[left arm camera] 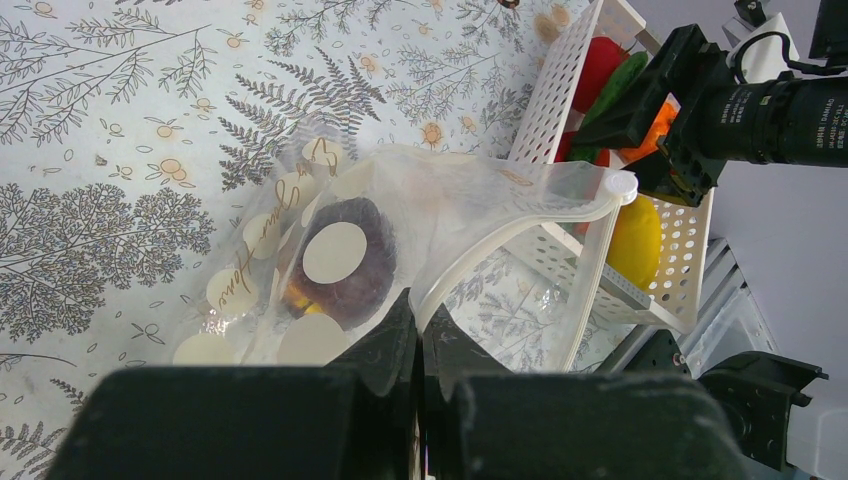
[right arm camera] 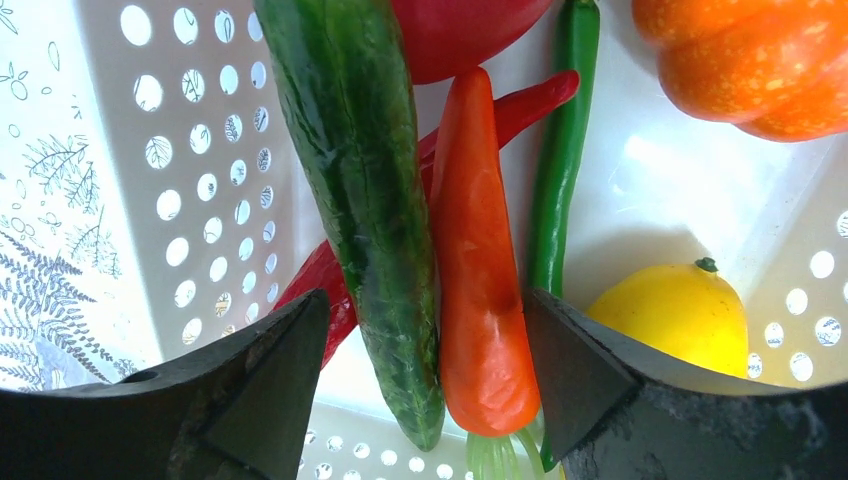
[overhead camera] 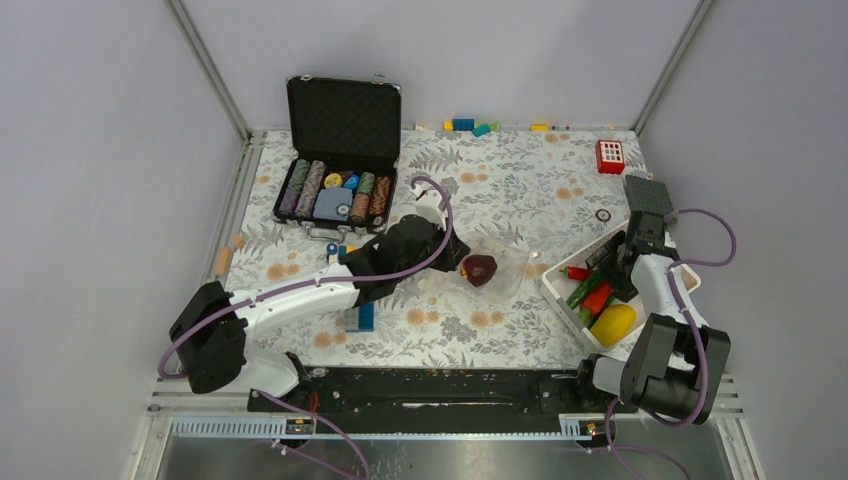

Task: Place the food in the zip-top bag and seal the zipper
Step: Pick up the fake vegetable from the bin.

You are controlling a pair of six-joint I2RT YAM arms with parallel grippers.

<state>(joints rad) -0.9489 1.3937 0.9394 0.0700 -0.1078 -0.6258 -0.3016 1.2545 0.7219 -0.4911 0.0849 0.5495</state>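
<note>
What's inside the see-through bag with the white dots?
One dark reddish-brown toy food lies inside the bag. The white dots and crinkled plastic cover part of it, so its exact kind cannot be told. Nothing else shows inside.

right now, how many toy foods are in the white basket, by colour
green: 2, cucumber and thin pod
red: 2, tomato and chili
orange: 2, carrot and pumpkin
yellow: 1, yellow piece
total: 7 in the white basket
</note>
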